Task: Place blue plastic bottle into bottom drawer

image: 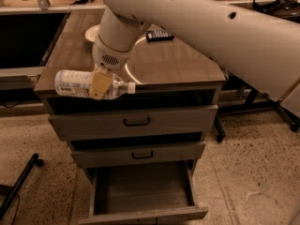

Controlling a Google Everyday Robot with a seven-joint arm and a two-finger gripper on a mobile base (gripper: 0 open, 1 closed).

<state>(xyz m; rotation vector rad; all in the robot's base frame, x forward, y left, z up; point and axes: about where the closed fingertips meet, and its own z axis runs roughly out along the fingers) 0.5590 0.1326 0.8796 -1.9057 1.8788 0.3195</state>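
- The tool (pixel 100 85) is clamped across the middle of the bottle (pixel 72 82), with one yellowish finger (pixel 99 80) laid over the label.
- The bottle is held on its side at the front edge of the bench (pixel 187 64), cap to the right, well above the open bottom drawer (pixel 140 189).
- The carrying step is judged to be in hand. A move outward and down over the drawer floor is called for next, then release.
- Counted: one bottle, one tool, three drawers, with only the lowest pulled out.

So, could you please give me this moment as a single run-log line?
gripper: shut on bottle, at cabinet top front-left edge | bottle: lying level | bottom drawer: open, bottle not in it
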